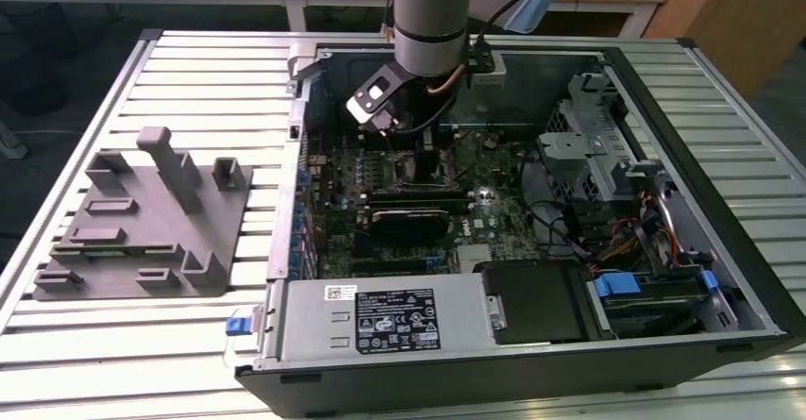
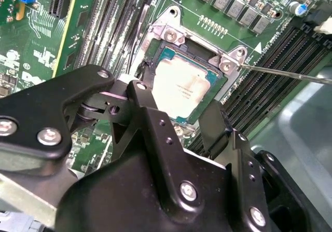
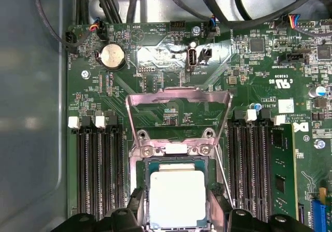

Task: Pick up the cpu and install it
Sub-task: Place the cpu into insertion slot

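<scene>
Since the exterior view is mostly arm, all I get there is the gripper (image 1: 384, 123) hanging just above the socket frame (image 1: 406, 165) inside the open case (image 1: 504, 382).

Second wrist view: the cpu (image 2: 181, 86) lies flat inside that frame, dead between the fingers (image 2: 145, 102). They stand spread along two opposite edges and aren't pinching it, as far as I can judge. It's a square chip, so no long axis to worry about.

First wrist view: same layout, with the retention plate (image 3: 179, 99) tipped up off the frame. There's print on the chip and board, but I'm skipping it.
</scene>
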`<state>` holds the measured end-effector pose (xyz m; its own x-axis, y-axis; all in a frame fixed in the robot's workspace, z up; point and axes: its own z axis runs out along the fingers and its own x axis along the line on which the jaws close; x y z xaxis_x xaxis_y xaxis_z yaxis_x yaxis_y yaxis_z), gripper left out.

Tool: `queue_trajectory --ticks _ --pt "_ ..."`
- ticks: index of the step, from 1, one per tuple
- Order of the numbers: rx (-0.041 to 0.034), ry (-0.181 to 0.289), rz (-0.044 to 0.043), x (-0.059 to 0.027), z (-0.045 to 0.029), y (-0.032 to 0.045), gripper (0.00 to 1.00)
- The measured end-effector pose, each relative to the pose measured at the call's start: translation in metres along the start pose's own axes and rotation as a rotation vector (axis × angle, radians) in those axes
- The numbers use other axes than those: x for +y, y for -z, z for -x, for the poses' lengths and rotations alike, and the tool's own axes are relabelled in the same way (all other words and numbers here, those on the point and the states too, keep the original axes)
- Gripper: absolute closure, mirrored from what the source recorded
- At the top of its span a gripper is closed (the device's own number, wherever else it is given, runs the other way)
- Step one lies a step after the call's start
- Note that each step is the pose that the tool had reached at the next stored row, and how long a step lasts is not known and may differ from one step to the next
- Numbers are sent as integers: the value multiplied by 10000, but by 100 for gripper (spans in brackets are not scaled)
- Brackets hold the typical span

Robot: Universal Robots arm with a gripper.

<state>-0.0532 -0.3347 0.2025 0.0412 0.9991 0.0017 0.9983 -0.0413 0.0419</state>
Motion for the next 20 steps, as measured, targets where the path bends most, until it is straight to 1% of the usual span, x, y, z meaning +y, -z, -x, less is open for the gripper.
queue_trajectory --ticks 5,7,9,10,12,13,15,16,18,20 --pt "-2 0 -1 0 0 4 38" --pt "-2 0 -1 0 1 6 40" --pt "-2 0 -1 0 0 7 53" --pt "-2 0 -1 0 0 8 53" --pt "-2 0 -1 0 1 9 64" --pt "-2 0 -1 0 1 10 64" --pt "-2 0 -1 0 1 12 76" --pt "-2 0 -1 0 0 12 76" --pt "-2 0 -1 0 0 14 88" --pt "-2 0 -1 0 0 15 88"
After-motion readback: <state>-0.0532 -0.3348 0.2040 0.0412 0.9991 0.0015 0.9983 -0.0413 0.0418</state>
